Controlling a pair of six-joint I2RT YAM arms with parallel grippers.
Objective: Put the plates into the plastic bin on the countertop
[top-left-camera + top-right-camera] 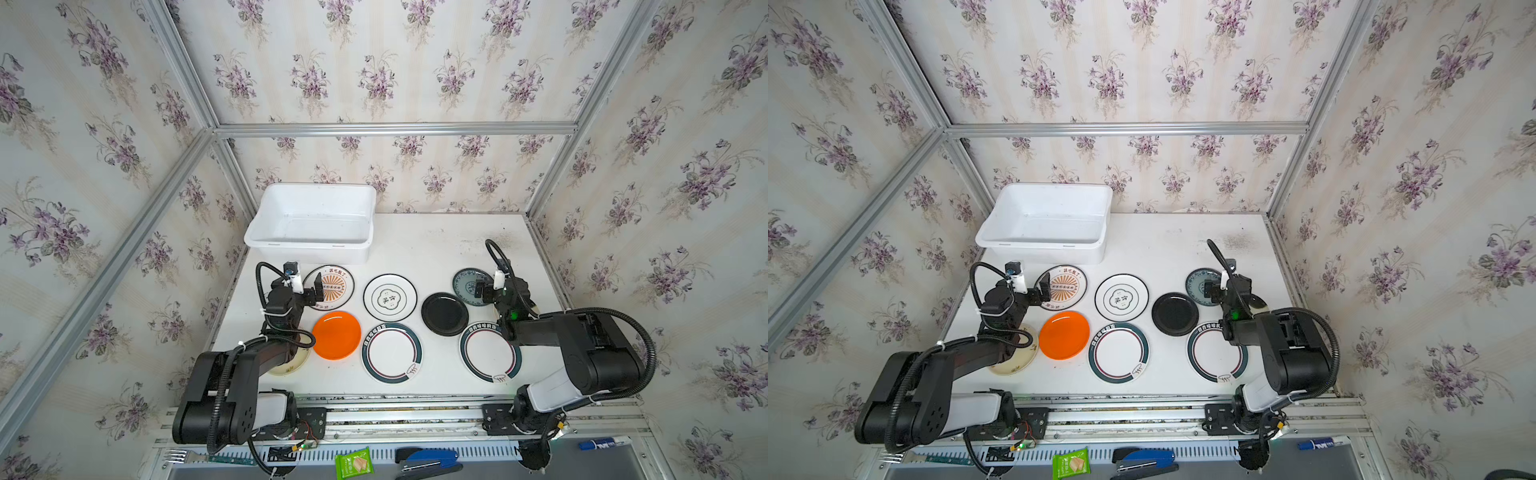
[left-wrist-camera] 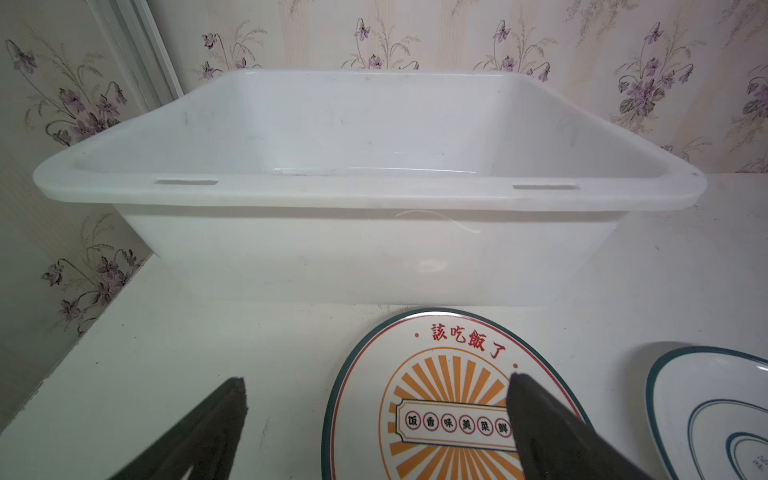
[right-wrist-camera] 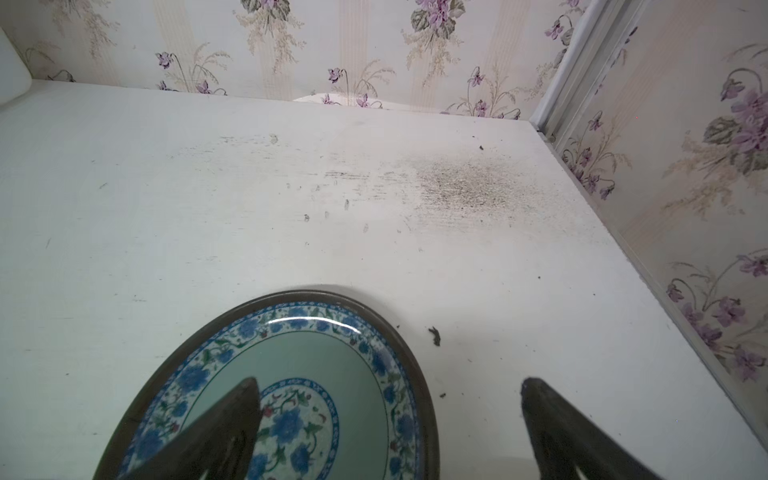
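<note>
- Closest to us, in front of the surface (image 1: 436, 245), we see a blue stapler (image 1: 428, 460) and a green packet (image 1: 354, 462).
- Next we see a cream plate (image 1: 1013, 363) partly under the left arm, an orange plate (image 1: 336, 335) and two teal-band plates (image 1: 392, 352).
- Farther back lie a sunburst plate (image 1: 330, 287), an emblem plate (image 1: 390, 297), a black plate (image 1: 444, 313) and a blue flower plate (image 1: 467, 286).
- We see the left claw (image 2: 376, 382) spread wide and holding nothing. One finger is over the sunburst plate and one over bare surface.
- We see the right claw (image 3: 388, 384) spread wide too, holding nothing. One finger is over the blue flower plate.
- Farthest away, the white bin (image 1: 307, 251) sits at the back left, just behind the sunburst plate. All the plates we see lie flat on the surface, outside the bin.
</note>
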